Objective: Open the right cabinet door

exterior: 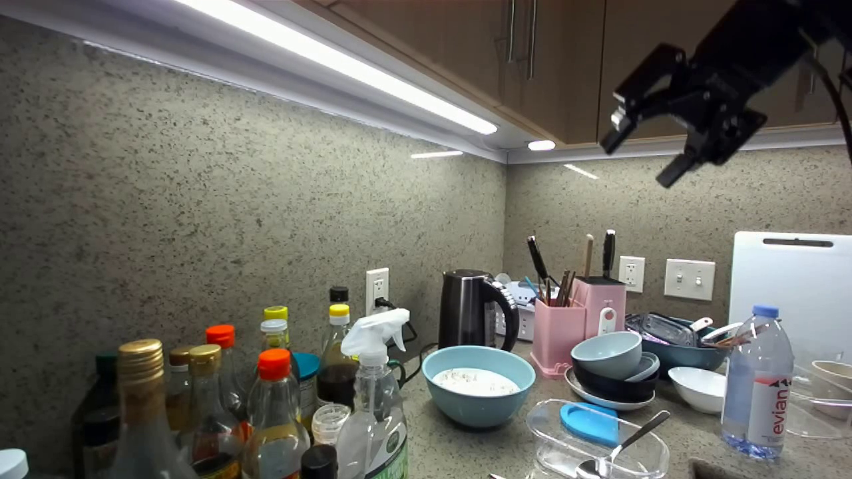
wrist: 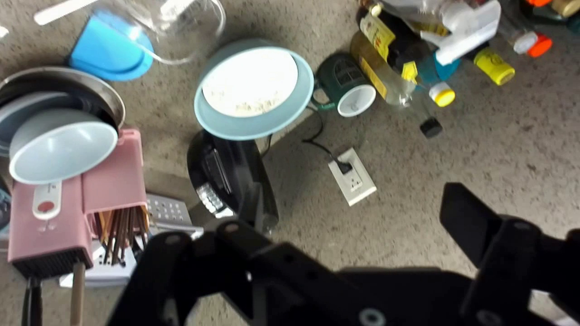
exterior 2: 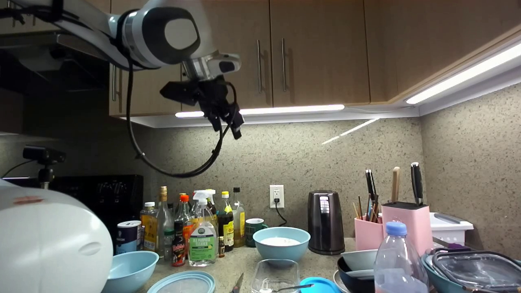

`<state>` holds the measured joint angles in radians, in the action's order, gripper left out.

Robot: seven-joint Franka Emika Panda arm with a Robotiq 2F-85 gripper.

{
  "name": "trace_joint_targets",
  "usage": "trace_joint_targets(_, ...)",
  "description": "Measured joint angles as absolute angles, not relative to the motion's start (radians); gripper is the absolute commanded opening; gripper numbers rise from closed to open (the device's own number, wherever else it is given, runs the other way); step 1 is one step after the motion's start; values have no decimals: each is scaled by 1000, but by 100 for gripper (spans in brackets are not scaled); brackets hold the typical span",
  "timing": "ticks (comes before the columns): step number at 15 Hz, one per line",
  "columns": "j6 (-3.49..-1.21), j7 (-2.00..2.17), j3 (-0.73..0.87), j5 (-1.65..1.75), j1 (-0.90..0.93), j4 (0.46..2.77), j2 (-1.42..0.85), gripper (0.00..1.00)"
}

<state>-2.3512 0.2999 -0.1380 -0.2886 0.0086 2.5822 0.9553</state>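
Observation:
The right cabinet door is a flat brown upper door, flush and shut in both exterior views. Its slim vertical metal handle runs along its left edge and also shows in an exterior view. The matching left door has its handle at its right edge. My black gripper points downward, left of and lower than the right door's handle, apart from both doors. Its fingers are spread with nothing between them, in an exterior view and the wrist view. The wrist view shows neither door.
A light strip runs under the cabinets. Below stand several bottles, a blue bowl, a kettle, a pink knife block and a water bottle. A black cable loops below the arm.

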Motion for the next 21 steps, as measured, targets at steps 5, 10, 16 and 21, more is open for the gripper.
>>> trace_joint_targets(5,-2381,340,-155,-277,-38,2453,909,100)
trace_joint_targets(10,-2368,326,-150,-260,-35,2449,905,100)
trace_joint_targets(16,-2164,242,-102,-138,-36,2195,808,100)
trace_joint_targets(21,-2165,242,-101,-136,-44,2112,761,100)
